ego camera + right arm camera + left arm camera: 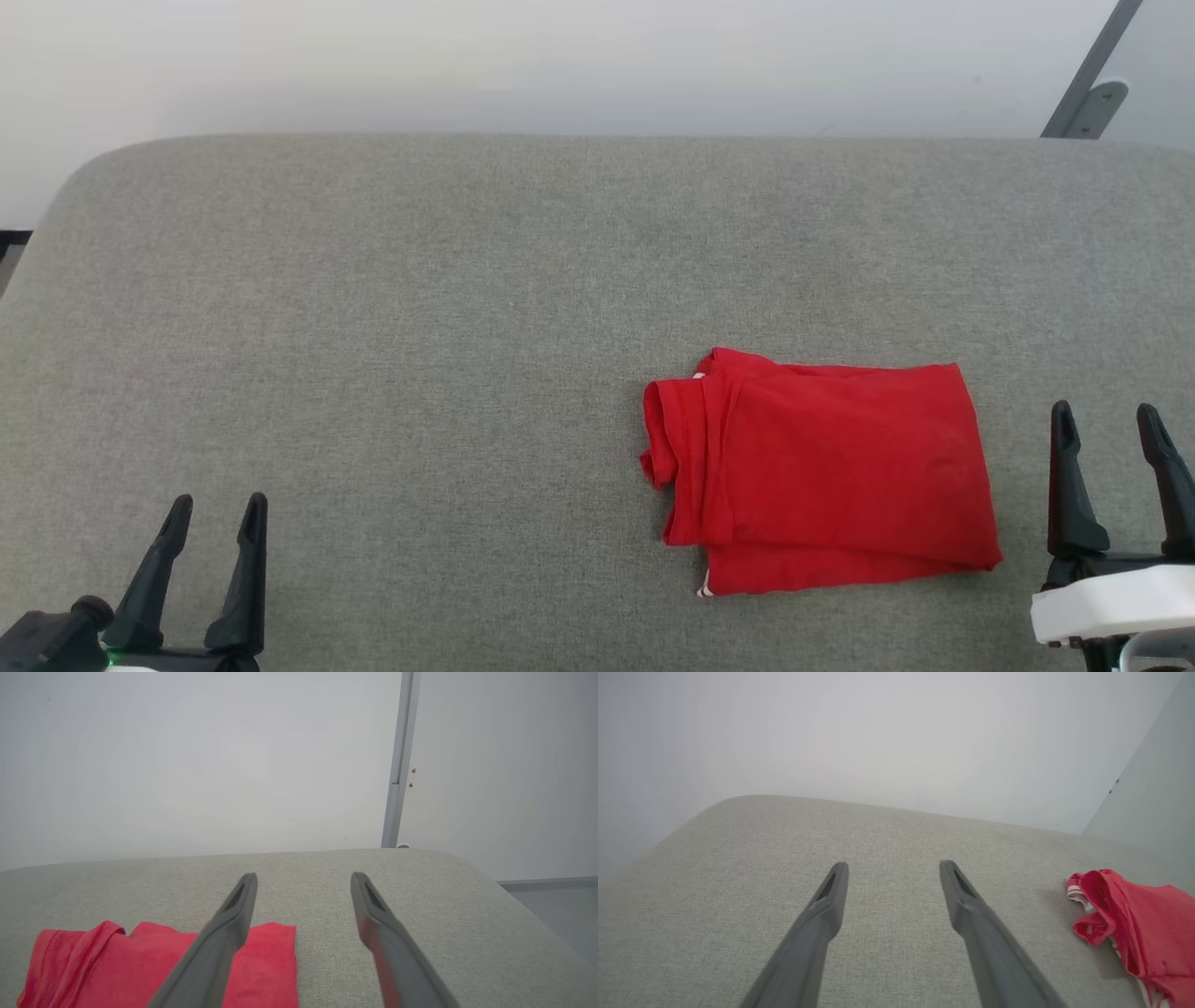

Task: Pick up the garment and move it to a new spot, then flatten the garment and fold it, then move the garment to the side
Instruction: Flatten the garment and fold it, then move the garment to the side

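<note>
Nearest to me are my own two claws. My left gripper hangs at the near left over bare grey cloth, its fingers spread wide and holding nothing. My right gripper sits at the near right, equally wide and equally empty.

Just to the left of my right claw lies the garment, apart from the fingers. It is folded into a compact red rectangle on the right half of the padded grey table, nearer my edge than the far one. A sliver of white-and-red stripe trim peeks out at its near left corner, and the left end is looser, with a rolled lip of fabric standing up.

I judge this to be light, limp jersey: no stiffness at all, nothing fragile, and stacked layers that will slide over each other and sag open if lifted by one ply. So I would pinch through the whole stack at the tidy right edge, ideally with a claw at each corner, and avoid the floppy left lip
</note>
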### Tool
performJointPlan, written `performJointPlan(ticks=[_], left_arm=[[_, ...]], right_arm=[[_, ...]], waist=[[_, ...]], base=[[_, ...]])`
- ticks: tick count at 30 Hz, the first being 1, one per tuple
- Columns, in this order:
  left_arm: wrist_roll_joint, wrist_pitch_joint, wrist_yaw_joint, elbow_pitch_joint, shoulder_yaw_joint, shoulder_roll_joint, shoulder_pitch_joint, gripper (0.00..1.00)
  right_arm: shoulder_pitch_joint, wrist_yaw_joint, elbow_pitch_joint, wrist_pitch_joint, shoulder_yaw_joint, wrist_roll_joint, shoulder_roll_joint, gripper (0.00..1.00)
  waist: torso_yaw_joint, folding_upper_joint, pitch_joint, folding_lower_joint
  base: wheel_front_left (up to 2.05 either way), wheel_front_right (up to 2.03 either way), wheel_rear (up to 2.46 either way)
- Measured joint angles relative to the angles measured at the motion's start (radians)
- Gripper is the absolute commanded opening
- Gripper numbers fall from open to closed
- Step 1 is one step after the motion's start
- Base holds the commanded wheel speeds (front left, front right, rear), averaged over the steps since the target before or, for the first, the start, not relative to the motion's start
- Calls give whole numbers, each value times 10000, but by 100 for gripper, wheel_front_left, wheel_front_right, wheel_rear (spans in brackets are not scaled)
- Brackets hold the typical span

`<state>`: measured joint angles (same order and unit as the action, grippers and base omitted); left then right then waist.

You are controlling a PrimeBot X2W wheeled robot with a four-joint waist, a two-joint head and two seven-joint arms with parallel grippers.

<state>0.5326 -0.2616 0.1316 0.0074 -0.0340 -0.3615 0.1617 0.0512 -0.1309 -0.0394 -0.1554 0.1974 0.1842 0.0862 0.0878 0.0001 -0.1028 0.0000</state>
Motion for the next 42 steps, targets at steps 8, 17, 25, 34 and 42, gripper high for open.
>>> performJointPlan(ticks=[8, 17, 25, 34, 42], left_arm=[[-17, 0, 2, -222, 79, 8, 12, 100], [245, 0, 0, -355, 61, -293, -689, 100], [564, 0, 0, -472, -146, -612, -1373, 100], [859, 0, 2, -581, -570, -794, -2035, 100], [941, 0, 0, -575, -775, -913, -2407, 100]], right_arm=[[-14, 0, -311, 290, 23, -102, -169, 100], [-1383, 0, 360, 2784, -311, -460, 81, 100], [-2185, -2, -125, 7534, -719, -330, 1080, 100], [-2565, 2, -1496, 10855, -978, -4, 901, 100], [-2500, 0, -1904, 10861, -968, -123, 481, 0]], waist=[[22, 0, -267, 0], [-52, 0, -1016, 0], [-35, 0, -1993, 0], [37, 0, -3122, 0], [177, 0, -3630, 0]], base=[[0, 0, 0], [0, 0, 0], [0, 0, 0], [0, 0, 0], [0, 0, 0]])
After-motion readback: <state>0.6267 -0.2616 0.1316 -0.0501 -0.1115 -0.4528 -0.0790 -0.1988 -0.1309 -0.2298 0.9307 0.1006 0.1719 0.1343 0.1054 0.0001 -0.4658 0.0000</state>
